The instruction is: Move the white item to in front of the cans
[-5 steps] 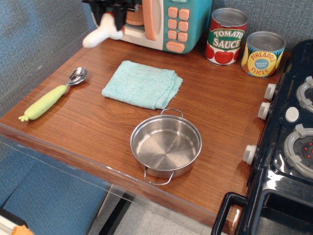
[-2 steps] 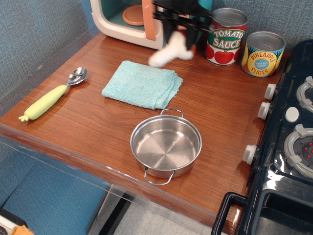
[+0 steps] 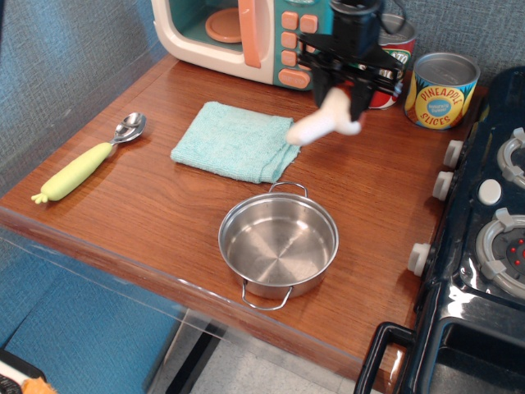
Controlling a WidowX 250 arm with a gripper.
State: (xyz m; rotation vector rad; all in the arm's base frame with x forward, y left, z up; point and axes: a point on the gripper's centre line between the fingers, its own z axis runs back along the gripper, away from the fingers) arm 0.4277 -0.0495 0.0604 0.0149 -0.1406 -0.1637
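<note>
My black gripper (image 3: 346,97) is shut on the white toy mushroom (image 3: 320,123) and holds it in the air, white stem pointing down-left; the cap is hidden between the fingers. It hangs just in front of the Tomato Sauce can (image 3: 392,59), which the gripper partly hides. The yellow and blue Pineapple Slices can (image 3: 441,90) stands to the right, at the back of the wooden counter (image 3: 148,213).
A light blue folded cloth (image 3: 238,141) lies left of the mushroom. A steel pot (image 3: 279,246) sits near the front. A green-handled spoon (image 3: 86,164) lies at the left. A toy microwave (image 3: 246,37) stands at the back, a dark toy stove (image 3: 484,246) at the right.
The gripper has carried the mushroom from the back left, past the microwave, rightward to just in front of the Tomato Sauce can, and a little lower.
</note>
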